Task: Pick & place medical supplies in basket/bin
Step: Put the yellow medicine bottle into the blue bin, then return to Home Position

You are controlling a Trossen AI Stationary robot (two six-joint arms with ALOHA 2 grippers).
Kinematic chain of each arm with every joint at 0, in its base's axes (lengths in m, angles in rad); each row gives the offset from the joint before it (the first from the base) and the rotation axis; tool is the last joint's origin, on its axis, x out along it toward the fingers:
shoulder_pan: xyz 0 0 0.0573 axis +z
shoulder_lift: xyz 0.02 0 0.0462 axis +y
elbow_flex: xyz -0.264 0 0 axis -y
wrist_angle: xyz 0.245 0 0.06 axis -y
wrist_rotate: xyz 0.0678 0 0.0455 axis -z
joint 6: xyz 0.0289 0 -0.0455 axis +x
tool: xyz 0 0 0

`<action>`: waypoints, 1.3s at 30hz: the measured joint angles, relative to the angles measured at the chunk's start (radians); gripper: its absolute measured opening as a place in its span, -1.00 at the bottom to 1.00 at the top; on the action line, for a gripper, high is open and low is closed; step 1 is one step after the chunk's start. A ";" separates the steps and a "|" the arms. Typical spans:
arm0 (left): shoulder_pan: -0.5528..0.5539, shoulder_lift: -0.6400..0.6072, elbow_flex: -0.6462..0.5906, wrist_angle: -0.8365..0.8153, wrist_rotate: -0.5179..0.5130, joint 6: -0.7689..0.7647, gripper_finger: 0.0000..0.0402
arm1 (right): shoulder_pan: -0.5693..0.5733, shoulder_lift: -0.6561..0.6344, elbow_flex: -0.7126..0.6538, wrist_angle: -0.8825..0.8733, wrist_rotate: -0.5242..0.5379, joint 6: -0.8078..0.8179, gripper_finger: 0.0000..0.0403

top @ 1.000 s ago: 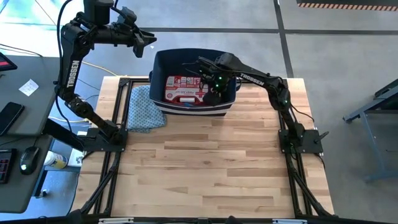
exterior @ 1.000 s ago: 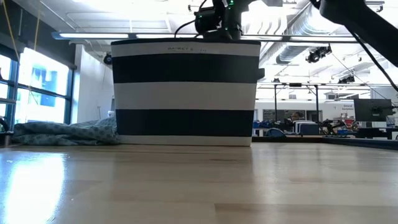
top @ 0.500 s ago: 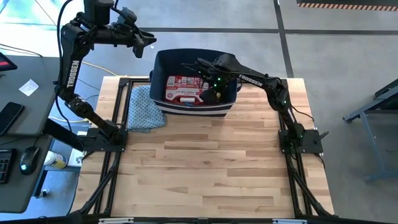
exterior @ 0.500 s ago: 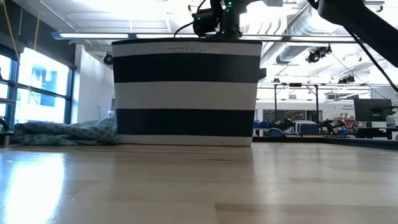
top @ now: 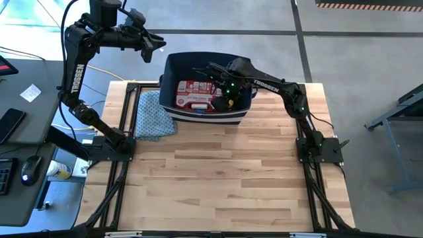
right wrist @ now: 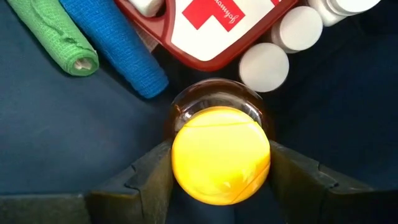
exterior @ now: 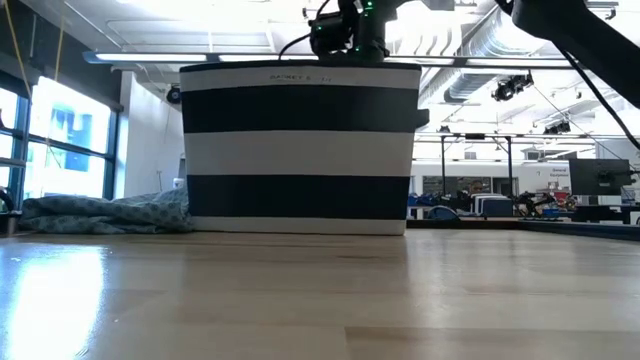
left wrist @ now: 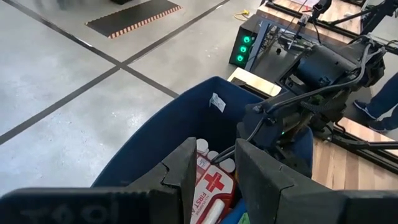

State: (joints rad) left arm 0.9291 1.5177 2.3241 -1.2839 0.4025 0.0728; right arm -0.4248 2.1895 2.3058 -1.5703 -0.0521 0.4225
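Our right pincer [right wrist: 221,180] reaches down into the bin [top: 173,66], its fingers [right wrist: 146,177] open on both sides of the yellow cap of the amber bottle [right wrist: 220,154], not yet gripping it. Around the bottle inside the bin we see the red kit [right wrist: 217,25], white bottles [right wrist: 264,66], a blue roll [right wrist: 115,43] and a green roll [right wrist: 53,34], all close by. Our left pincer [top: 153,47] hangs beyond the bin's far left corner, jaws partly apart, holding nothing. A cloth [top: 151,116] lies on the table [top: 231,172] against the bin's left side.
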 joint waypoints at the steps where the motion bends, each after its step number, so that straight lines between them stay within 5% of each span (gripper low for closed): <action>1: 0.000 0.000 0.000 0.000 0.000 0.000 -0.28 | 0.000 0.000 0.000 0.000 0.000 0.000 0.10; 11: 0.000 0.000 0.000 0.001 0.000 0.003 -0.28 | -0.007 -0.003 0.001 -0.002 -0.003 -0.034 0.33; 31: 0.000 0.000 0.000 0.002 0.000 0.027 -0.28 | -0.011 -0.029 0.002 0.003 -0.063 -0.056 0.34; 39: 0.000 -0.003 0.000 -0.007 -0.002 0.056 -0.28 | -0.014 -0.155 0.003 0.083 0.025 -0.041 0.34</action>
State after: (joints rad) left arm 0.9293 1.5150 2.3241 -1.2913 0.4009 0.1291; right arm -0.4393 2.0341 2.3089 -1.4871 -0.0266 0.3813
